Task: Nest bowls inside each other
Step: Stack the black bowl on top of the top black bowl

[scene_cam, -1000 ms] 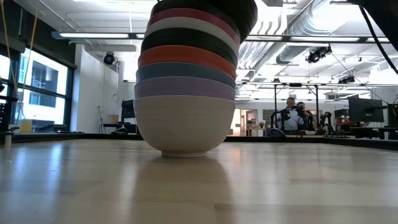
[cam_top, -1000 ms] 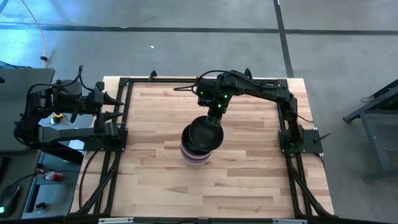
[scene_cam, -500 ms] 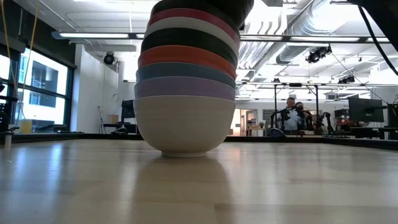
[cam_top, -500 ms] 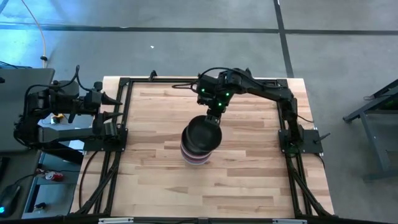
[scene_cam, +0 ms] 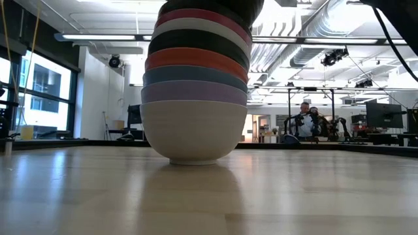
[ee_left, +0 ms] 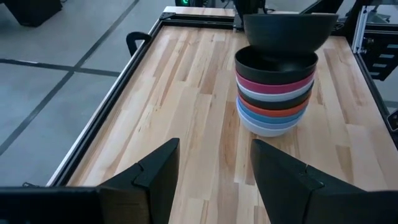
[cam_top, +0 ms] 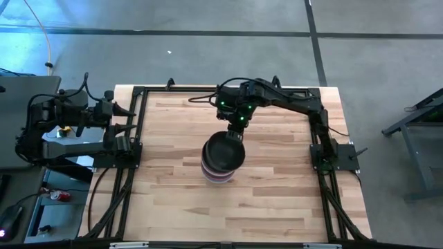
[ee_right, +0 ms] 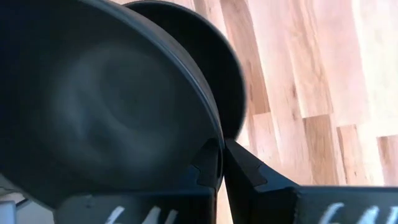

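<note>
A stack of nested bowls [ee_left: 273, 106] stands on its cream bottom bowl [scene_cam: 189, 134] in the middle of the table. Above that one lie lavender, blue, red, black, white and magenta bowls, with a black bowl on top. Another black bowl [ee_left: 286, 30] hangs just over the stack, and my right gripper [cam_top: 234, 133] is shut on it. My left gripper [ee_left: 214, 180] waits open over the table's left edge, pointing at the stack. My right gripper pinches the black bowl's rim [ee_right: 211, 134] on its far side, one finger inside the bowl and one outside. The fingers [ee_right: 239, 163] slant down from above and from the table's far side. The bowl hangs about level, mouth up, over the stack's top bowl.
A black metal frame [cam_top: 135, 124] runs around the wooden tabletop. Bare wood lies on every side of the stack [cam_top: 216, 176]. In the low view, people and equipment stand far off in the room behind.
My right wrist has turned a little. The black bowl in its hold stays over the stack.
</note>
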